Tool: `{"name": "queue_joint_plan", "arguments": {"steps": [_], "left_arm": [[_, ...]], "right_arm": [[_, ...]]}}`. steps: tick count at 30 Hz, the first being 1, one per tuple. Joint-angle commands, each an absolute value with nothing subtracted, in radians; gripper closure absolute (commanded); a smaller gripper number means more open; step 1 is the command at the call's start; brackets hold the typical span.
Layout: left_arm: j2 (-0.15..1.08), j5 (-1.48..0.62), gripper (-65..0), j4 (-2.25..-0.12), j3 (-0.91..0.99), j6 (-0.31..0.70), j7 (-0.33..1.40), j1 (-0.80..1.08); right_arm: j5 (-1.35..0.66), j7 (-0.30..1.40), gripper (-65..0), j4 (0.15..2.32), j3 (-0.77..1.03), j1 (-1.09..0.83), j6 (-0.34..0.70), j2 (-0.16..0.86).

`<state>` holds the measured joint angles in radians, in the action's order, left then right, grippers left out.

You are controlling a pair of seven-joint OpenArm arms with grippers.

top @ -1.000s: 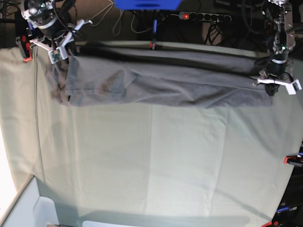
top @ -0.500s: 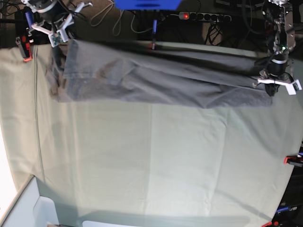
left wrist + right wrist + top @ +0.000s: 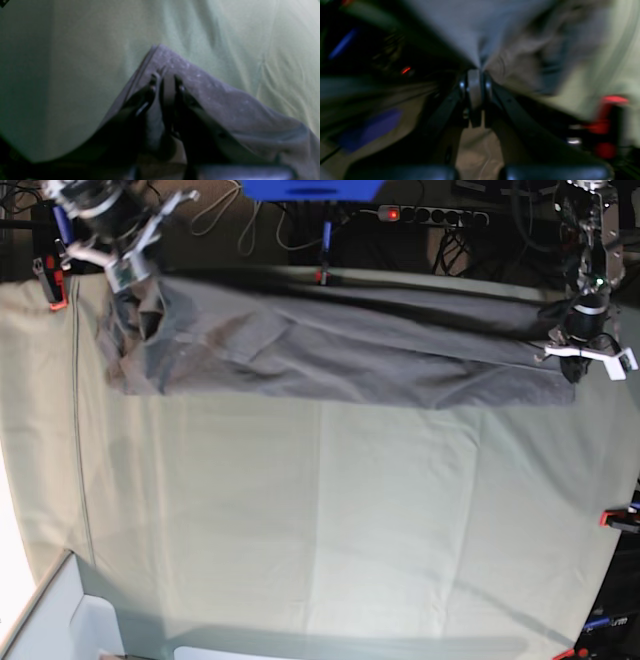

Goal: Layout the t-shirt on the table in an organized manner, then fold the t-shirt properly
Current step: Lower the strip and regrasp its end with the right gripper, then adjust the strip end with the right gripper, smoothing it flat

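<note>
The dark grey t-shirt (image 3: 340,345) lies stretched in a long band along the far side of the table (image 3: 320,520). My right gripper (image 3: 127,278), at the base view's left, is shut on the shirt's left end and holds it raised; its wrist view is blurred and shows grey fabric (image 3: 495,32) pinched at the right gripper (image 3: 475,72). At the shirt's right end my left gripper (image 3: 574,362) is shut on a corner. The left wrist view shows that hemmed corner (image 3: 200,82) between the closed tips of the left gripper (image 3: 165,83), low over the cloth.
Red clamps sit at the table's left edge (image 3: 55,288), far edge (image 3: 321,277) and right edge (image 3: 612,520). A power strip (image 3: 430,216) and cables lie behind the table. A white bin (image 3: 60,620) stands at the near left corner.
My right gripper lifted the shirt's left end up and back, then came down slightly toward the right; the fabric there bunched differently. The left gripper and the right end stayed put.
</note>
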<state>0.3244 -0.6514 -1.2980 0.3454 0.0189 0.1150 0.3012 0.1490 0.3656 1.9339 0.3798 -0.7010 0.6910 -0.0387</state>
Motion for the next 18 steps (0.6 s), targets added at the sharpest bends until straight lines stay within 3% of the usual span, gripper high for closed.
{"name": "queue_joint_plan", "arguments": {"steps": [1, 13, 15, 18], "left_arm": [[0.341, -0.65, 0.0, -1.317, 0.352, 0.021, 0.087, 0.295], [0.337, -0.65, 0.0, -1.317, 0.352, 0.021, 0.087, 0.295], [0.337, -0.65, 0.0, -1.317, 0.352, 0.021, 0.087, 0.295], [0.337, -0.65, 0.0, -1.317, 0.352, 0.021, 0.087, 0.295]], "right_arm": [[0.136, 0.349, 0.0, 1.94, 0.394, -0.693, 0.698, -0.036], [0.137, 0.349, 0.0, 1.834, 0.476, -0.624, 0.698, -0.028], [0.137, 0.349, -3.8, 1.834, 0.476, -0.628, 0.698, -0.03], [0.137, 0.349, -15.9, 1.836, 0.475, -0.645, 0.698, -0.031]]}}
